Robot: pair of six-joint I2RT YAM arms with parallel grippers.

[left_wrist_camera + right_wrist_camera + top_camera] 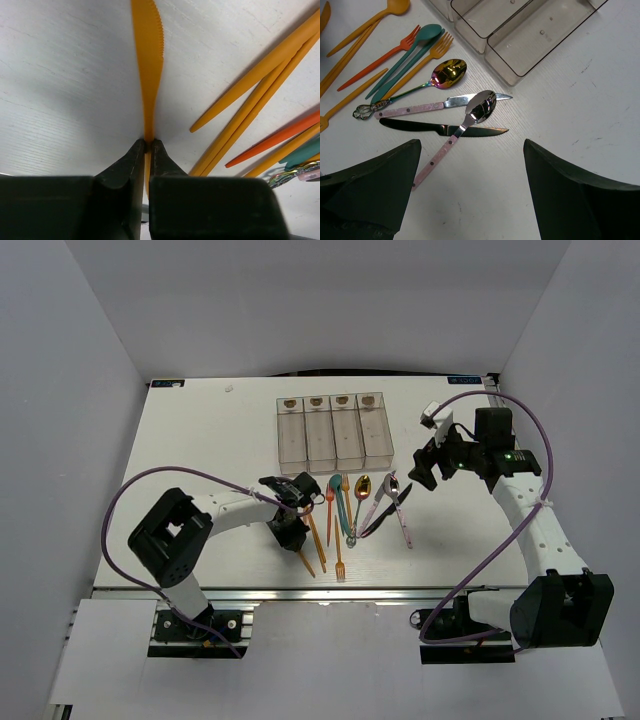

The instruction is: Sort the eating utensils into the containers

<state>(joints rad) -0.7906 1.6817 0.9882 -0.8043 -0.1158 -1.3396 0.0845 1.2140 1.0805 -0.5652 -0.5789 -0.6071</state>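
My left gripper (294,538) is down at the table, left of the utensil pile. In the left wrist view it (148,143) is shut on the handle of an orange knife (148,60) whose serrated blade points away. My right gripper (421,476) is open and empty above the table, right of the pile. In the right wrist view it (471,150) hangs over a pink-handled spoon (465,125), a black knife (440,129), a pink-handled knife (415,108) and a shiny gold spoon (447,72). The clear containers (335,430) stand behind the pile and look empty.
A teal spoon (415,47), a red fork (385,57), an orange fork (425,57) and an orange spoon (375,17) lie left of the silver pieces. Orange handles (260,95) lie close to the right of my left fingers. The container corner (520,30) is near my right gripper.
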